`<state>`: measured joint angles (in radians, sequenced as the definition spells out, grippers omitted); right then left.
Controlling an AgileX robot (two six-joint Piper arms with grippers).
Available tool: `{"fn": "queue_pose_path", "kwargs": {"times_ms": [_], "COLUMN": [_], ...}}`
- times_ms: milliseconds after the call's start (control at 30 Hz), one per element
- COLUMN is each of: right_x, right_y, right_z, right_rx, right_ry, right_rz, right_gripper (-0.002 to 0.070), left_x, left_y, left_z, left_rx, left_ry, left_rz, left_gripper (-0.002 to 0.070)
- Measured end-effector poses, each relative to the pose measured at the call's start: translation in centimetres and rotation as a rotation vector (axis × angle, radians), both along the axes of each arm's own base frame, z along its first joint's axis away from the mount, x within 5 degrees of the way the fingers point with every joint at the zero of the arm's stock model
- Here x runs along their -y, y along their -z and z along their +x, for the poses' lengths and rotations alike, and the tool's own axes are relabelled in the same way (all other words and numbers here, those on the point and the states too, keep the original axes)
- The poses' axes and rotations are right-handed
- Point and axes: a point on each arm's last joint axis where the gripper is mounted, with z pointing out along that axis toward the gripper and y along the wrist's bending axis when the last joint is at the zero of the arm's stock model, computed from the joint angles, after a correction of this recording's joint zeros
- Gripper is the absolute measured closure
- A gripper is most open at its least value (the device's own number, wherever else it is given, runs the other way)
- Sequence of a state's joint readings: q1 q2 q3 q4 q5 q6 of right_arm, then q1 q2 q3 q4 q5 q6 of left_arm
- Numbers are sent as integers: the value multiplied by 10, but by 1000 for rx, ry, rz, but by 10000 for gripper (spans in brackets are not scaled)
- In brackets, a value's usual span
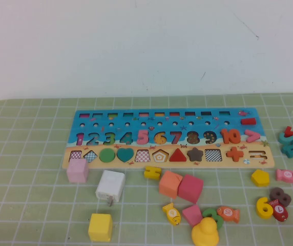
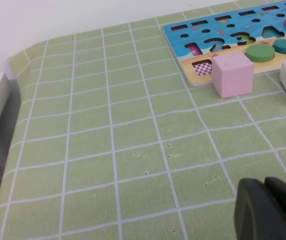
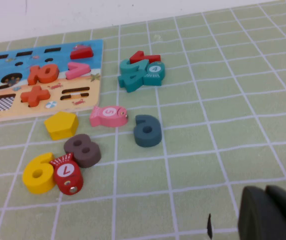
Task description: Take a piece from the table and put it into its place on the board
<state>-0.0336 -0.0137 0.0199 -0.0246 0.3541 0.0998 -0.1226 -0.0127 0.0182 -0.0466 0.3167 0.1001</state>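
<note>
The yellow numeral "6" point(image 1: 264, 207) lies flat on the green mat at the front right, beside a brown "8" point(image 1: 280, 195) and a red fish point(image 1: 280, 212). It also shows in the right wrist view point(image 3: 38, 173). The long board point(image 1: 228, 114) lies across the middle of the mat, and also shows in the left wrist view point(image 2: 183, 36) and the right wrist view point(image 3: 58, 52). My left gripper point(image 2: 264, 184) is shut and empty over bare mat, well short of the board's left end. My right gripper point(image 3: 266, 191) is shut and empty over bare mat, away from the "6". Neither gripper shows in the high view.
In front of the board lie a pink cube point(image 1: 77, 170), a white power adapter point(image 1: 110, 186), a yellow cube point(image 1: 100, 227), an orange cube point(image 1: 170, 184), a yellow duck point(image 1: 205, 233) and a yellow fish point(image 1: 171, 212). A yellow pentagon point(image 1: 260, 177), a pink fish point(image 1: 286, 176) and teal numerals point(image 1: 292, 143) lie at the right.
</note>
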Motion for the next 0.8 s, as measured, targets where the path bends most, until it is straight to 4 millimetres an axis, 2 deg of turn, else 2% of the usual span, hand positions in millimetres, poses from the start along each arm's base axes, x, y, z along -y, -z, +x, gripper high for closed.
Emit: {"fn": "queue_pose_path", "kwargs": {"times_ms": [800], "right_x": [0], "right_y": [0], "right_z": [0], "right_rx": [0], "right_ry": [-1], "right_rz": [14], "right_gripper": [678], "left_x": [0], "left_y": [0], "left_z": [0], "left_rx": [-3], "left_ry": [-2], "left_rz": [-7], "left_gripper": [677]}}
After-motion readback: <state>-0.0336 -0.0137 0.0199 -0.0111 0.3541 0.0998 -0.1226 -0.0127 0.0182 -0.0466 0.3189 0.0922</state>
